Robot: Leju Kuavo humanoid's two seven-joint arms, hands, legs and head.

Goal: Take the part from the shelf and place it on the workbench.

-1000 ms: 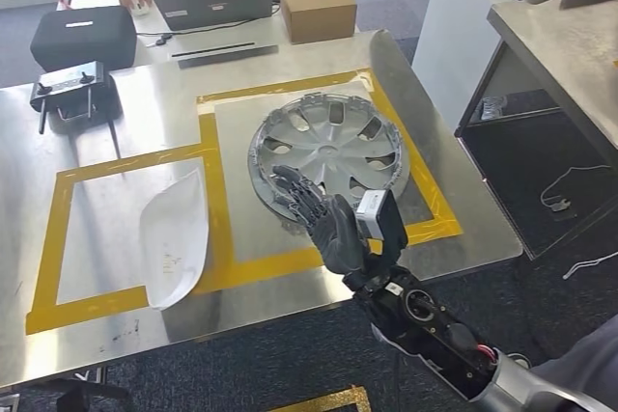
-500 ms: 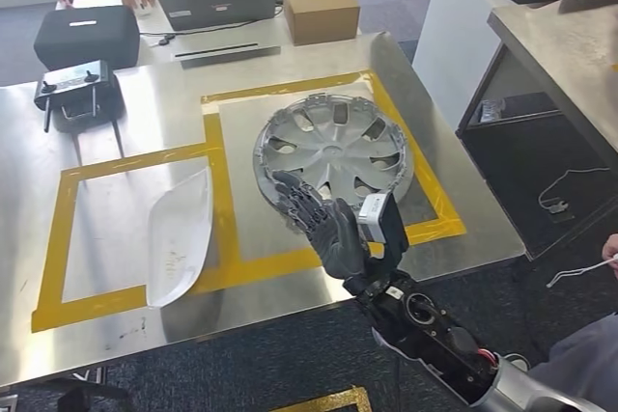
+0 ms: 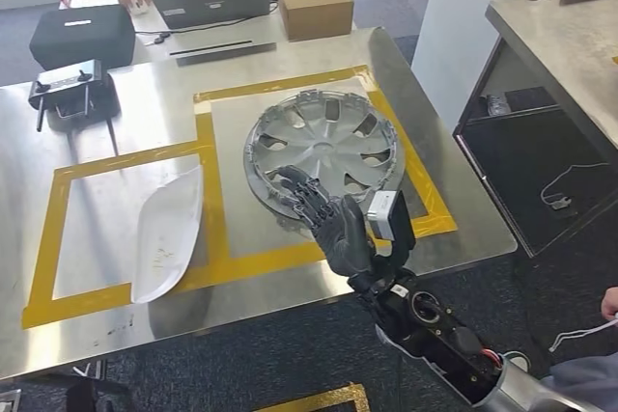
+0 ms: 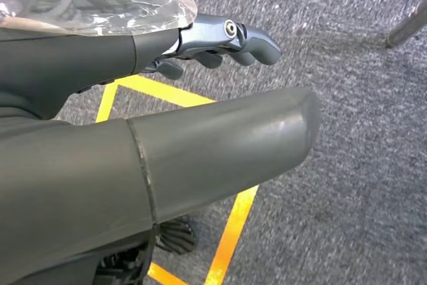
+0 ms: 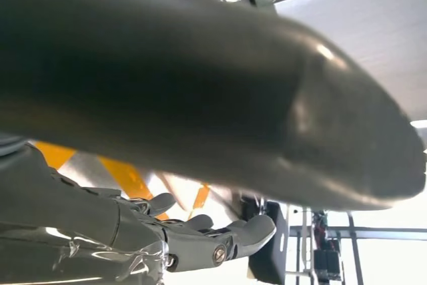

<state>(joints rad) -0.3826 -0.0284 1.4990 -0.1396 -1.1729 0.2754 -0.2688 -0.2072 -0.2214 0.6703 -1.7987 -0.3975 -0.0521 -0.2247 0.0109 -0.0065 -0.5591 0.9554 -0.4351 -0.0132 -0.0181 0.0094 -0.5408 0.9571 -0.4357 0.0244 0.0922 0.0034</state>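
Tabletop, steel w/ yellow tape boxes. Hubcap lies flat in the right box, round so no long axis; you're looking at the part already set down. White panel in left box. Right hand at hubcap's near rim, fingers spread, holding nothing. Left hand hangs over floor, grips nothing.

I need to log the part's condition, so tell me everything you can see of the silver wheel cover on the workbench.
The wheel cover is a round silver-grey disc, plastic by its look, with curved spokes around a plain hub, dark openings between them and a ring of small clips along its rim. It lies flat on the steel workbench inside the right-hand yellow-taped square. The right hand, fingers spread, overlaps its near edge; whether they touch cannot be told.
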